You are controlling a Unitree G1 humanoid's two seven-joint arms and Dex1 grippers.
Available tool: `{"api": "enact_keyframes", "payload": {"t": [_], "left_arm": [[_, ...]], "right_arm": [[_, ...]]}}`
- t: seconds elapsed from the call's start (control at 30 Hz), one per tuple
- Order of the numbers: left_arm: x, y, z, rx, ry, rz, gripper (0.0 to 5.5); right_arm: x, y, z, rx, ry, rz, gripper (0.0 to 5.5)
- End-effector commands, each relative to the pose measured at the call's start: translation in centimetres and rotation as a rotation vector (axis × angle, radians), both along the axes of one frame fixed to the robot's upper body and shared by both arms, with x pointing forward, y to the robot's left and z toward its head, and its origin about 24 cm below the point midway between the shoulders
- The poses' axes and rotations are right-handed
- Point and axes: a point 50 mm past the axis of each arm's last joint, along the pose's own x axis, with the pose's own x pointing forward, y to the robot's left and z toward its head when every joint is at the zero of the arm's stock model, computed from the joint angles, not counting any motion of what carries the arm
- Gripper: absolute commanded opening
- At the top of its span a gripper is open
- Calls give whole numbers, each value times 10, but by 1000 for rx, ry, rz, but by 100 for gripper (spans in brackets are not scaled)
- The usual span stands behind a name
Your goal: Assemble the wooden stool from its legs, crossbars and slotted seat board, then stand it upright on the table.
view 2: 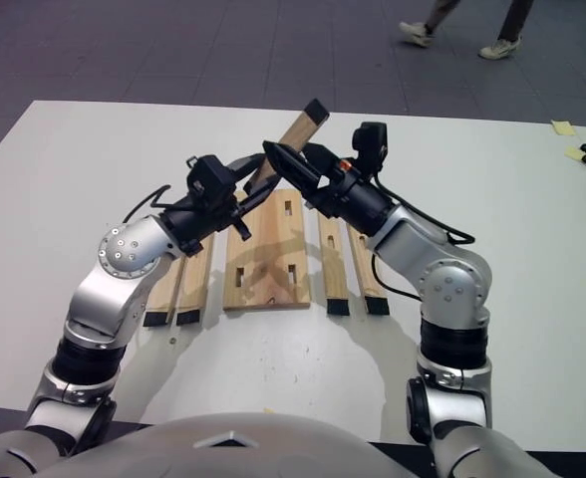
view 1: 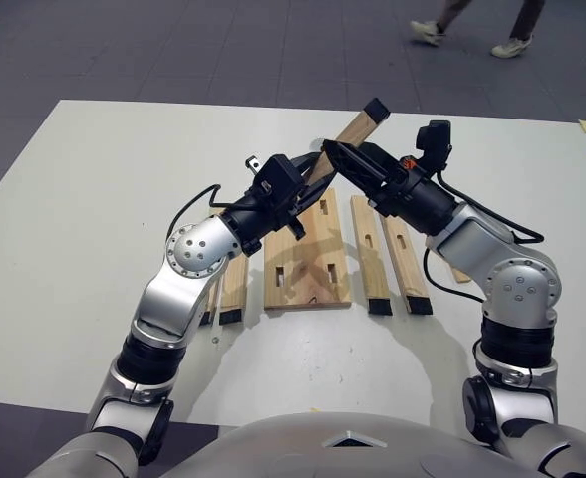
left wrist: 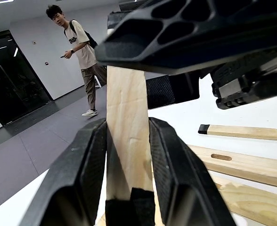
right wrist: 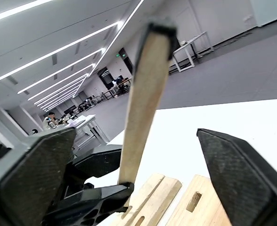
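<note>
Left pincer (left wrist: 128, 126) clamping crossbar (view 1: 354, 129), right pincer (right wrist: 136, 141) spread wide

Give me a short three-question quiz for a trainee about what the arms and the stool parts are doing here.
1. Fill in: the right gripper has its fingers ___ on either side of the raised crossbar.
2. What clamps that crossbar? A. left gripper B. right gripper C. both
3. True or false: the seat board stands upright on the table.
Key: 1 open; 2 A; 3 false, it lies flat.
</note>
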Motion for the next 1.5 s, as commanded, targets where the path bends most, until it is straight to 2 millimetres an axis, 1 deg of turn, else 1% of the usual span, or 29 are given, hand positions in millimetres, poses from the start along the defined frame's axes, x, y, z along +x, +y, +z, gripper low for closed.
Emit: {"api": "enact_keyframes", "payload": {"t": [0.03,0.13,0.3,0.37,0.47,0.6,0.7,0.77,0.83,0.87,0.93,0.97,1.03,1.1,1.2,1.23,1.27,1.33,1.37,1.43,1.5], "left_arm": [[2,-4,2,7,-32,5,128],[3,-7,1,19,-48,10,128],[2,-9,-1,24,-49,16,128],[1,-11,-2,23,-47,14,128],[0,-13,-4,22,-40,10,128],[6,-5,-5,12,-37,54,128],[11,1,-4,13,-46,77,128],[12,3,-3,8,-46,83,128],[11,2,-7,15,-23,76,128],[9,3,-10,18,-2,65,166],[-2,3,-13,-51,137,-36,201],[-8,4,-9,-113,197,-94,224],[-18,13,10,-306,274,-186,267],[-17,31,29,-465,282,-191,299],[-9,58,44,-608,254,-88,342],[-5,67,47,-648,244,-27,364],[2,79,47,-686,237,81,376],[13,100,38,-698,235,300,410],[16,106,32,-695,245,376,425],[16,112,23,-694,259,460,458],[15,110,15,-682,281,493,501]], "right_arm": [[2,0,8,66,27,-21,389],[3,-1,12,114,38,-35,342],[3,-3,13,181,82,-54,263],[2,-3,16,238,89,-34,237],[-2,-4,19,273,72,3,184],[-9,-5,26,333,26,68,113],[-9,-5,27,332,15,70,84],[-8,-5,25,316,11,53,76],[-5,-7,24,282,-2,1,70],[-2,-9,23,249,-11,-48,66],[7,-19,15,172,-2,-189,45],[12,-25,10,140,10,-254,41],[19,-40,-2,90,47,-379,41],[18,-54,-11,37,70,-454,41],[8,-71,-26,-24,120,-506,41],[4,-74,-30,-45,140,-510,41],[-1,-78,-36,-70,170,-511,41],[-10,-85,-47,-103,227,-531,41],[-13,-88,-51,-111,252,-541,41],[-16,-88,-59,-118,295,-546,41],[-16,-84,-64,-120,320,-544,41]]}}
